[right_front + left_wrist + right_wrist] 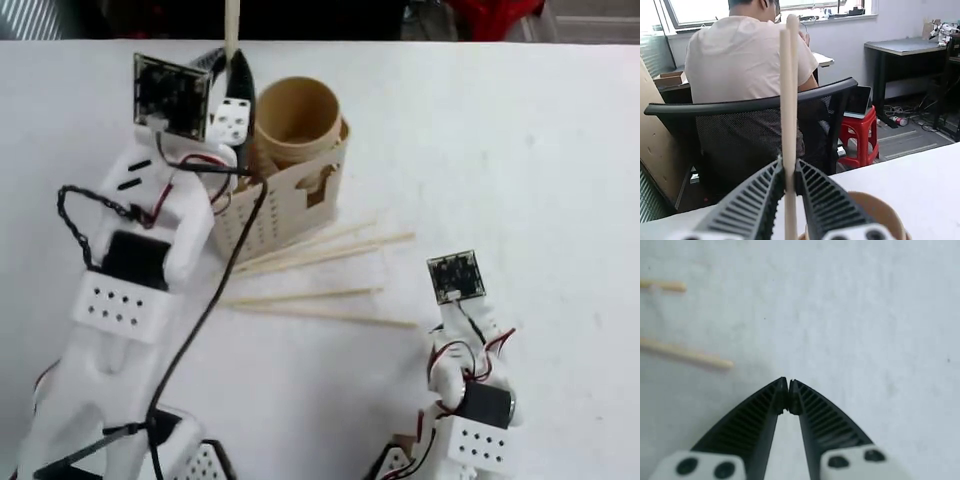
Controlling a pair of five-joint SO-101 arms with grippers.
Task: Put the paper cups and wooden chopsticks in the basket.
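Chopstick-loading step in hand. The left end effector (789,167) is clenched on a wooden chopstick (788,90), held upright just beside the basket (290,205), which contains a paper cup (298,110). Further loose chopsticks (320,255) lie on the tabletop (520,150) by the basket. The right end effector (788,382) is pinched closed on nothing, near them. Judged next move: bring the held stick over the basket opening, lower it and release.

Paper cup (298,115) in basket (285,210), held chopstick (785,100) upright, loose chopsticks (330,252) on table.
I saw the tan cup standing upright and open inside the cream cut-out basket. The held chopstick stood vertical, pinched in the left gripper (789,167) by the cup's rim. The loose chopsticks lay flat, fanned just beside the basket.
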